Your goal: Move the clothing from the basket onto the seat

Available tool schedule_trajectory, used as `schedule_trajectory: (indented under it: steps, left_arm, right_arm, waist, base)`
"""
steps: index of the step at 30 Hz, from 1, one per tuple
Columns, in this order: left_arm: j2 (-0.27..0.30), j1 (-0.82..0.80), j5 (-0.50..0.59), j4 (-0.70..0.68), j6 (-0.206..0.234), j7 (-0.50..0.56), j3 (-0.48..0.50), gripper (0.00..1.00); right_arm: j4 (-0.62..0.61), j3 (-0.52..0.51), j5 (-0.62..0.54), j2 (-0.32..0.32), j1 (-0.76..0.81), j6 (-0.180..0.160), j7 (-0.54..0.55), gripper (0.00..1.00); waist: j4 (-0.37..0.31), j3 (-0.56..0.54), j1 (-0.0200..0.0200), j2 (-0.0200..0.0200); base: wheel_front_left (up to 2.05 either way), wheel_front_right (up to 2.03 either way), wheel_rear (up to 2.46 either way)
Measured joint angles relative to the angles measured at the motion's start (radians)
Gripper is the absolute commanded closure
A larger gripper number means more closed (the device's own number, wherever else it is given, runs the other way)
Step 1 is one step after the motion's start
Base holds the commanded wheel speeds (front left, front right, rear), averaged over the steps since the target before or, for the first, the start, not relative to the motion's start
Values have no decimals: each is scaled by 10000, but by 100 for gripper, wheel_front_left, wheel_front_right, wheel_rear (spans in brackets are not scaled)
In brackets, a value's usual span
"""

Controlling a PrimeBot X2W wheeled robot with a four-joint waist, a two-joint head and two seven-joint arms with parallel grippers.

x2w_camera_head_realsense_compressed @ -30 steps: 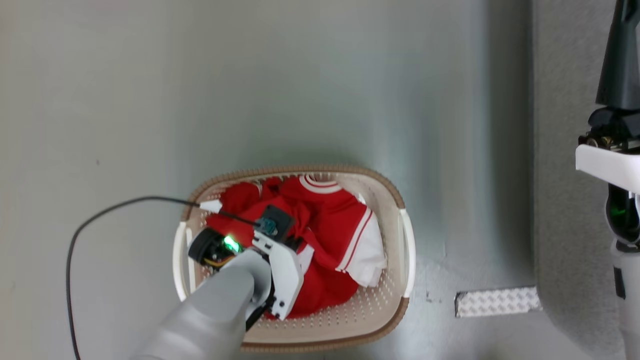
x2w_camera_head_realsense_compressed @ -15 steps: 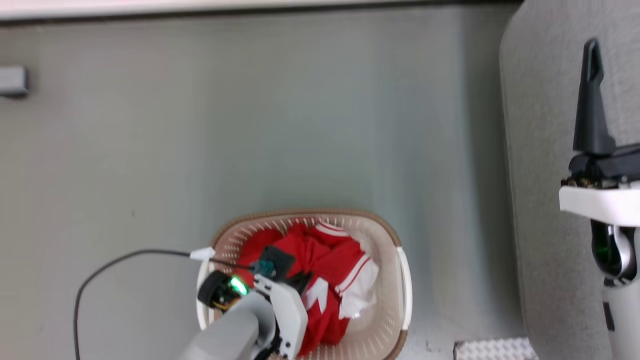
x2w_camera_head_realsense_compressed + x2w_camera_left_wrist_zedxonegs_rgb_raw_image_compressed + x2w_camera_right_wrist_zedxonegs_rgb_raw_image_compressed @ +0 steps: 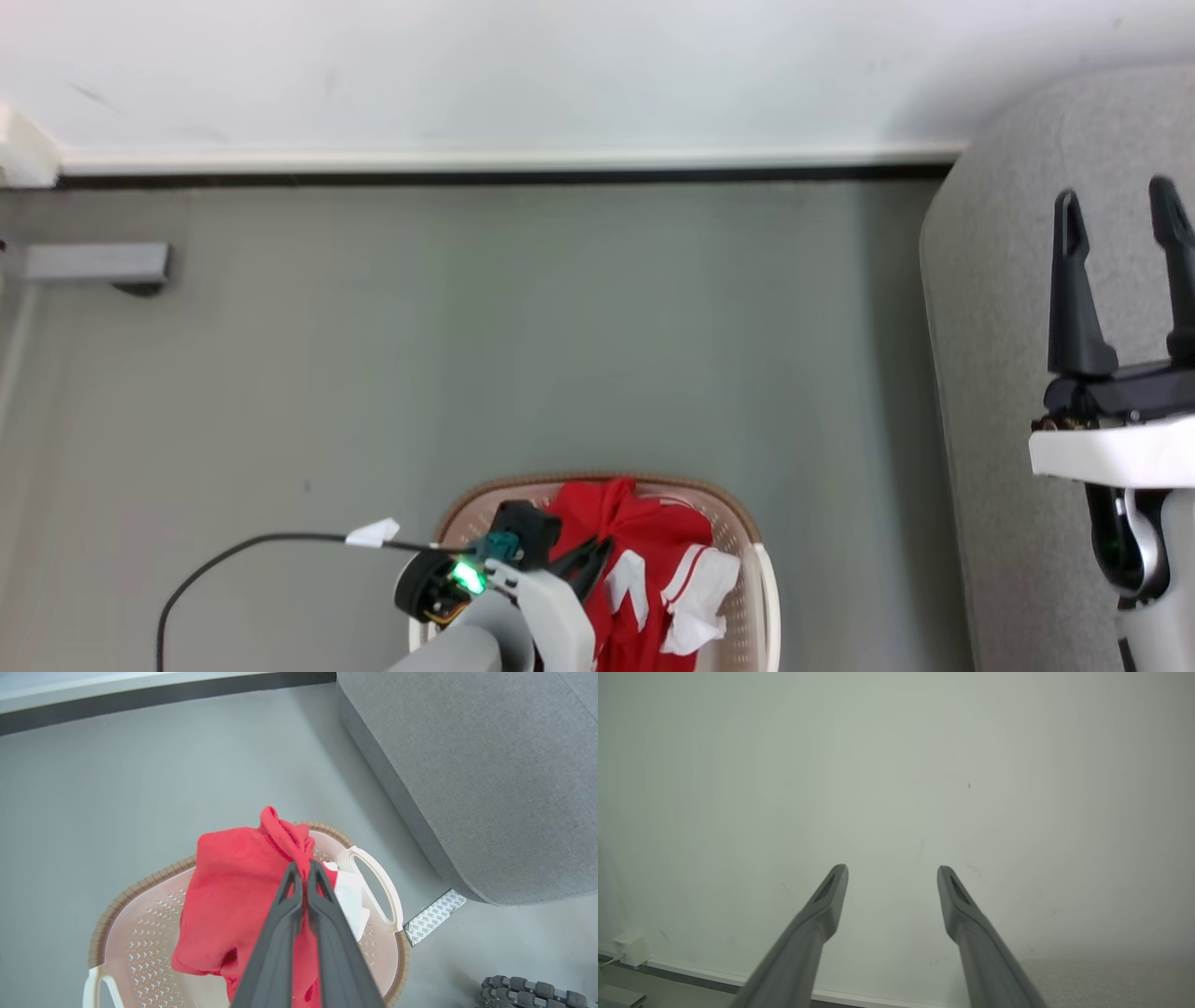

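red clothing (image 3: 229, 882) pinched by left hand (image 3: 302, 870) over basket (image 3: 135, 933); seat (image 3: 467, 765) edge near.

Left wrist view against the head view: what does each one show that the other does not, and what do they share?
Left wrist view adds: the left gripper seen from close by, tips shut on a fold of the clothing, and a patterned metal plate on the floor at the seat's corner.
Head view adds: the right gripper, open, in front of the seat; the wall; a black cable.
Shared: the red clothing partly raised above the basket, the seat, the floor.
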Motion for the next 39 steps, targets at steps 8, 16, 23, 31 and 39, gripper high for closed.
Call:
schedule_trajectory:
  steps: [8,16,23,31,39]
  left_arm:
    - [451,1164,1012,-1613,226,0,1139,100]
    - [777,2249,1785,-3252,305,0,2351,100]
    - [965,2821,2297,-4637,364,0,3145,100]
    - [1208,3337,2805,-6376,487,0,3741,100]
    - [1478,3477,3043,-8029,709,0,4148,100]
  right_arm:
    - [280,-38,111,-31,655,0,0,0]
    - [399,-35,215,-40,1038,0,-2,0]
    - [458,-77,255,-54,1339,0,0,0]
    - [571,-58,324,-58,1627,0,-2,0]
    - [719,67,387,-17,2004,0,-2,0]
  waist:
    - [262,-1076,1,0]
    - [516,-1863,1,0]
    - [647,-2254,2,0]
    - [746,-2704,2,0]
    - [756,-3232,2,0]
  base:
    - [0,0,0]
    - [0,0,0]
    - [0,0,0]
    - [0,0,0]
    - [0,0,0]
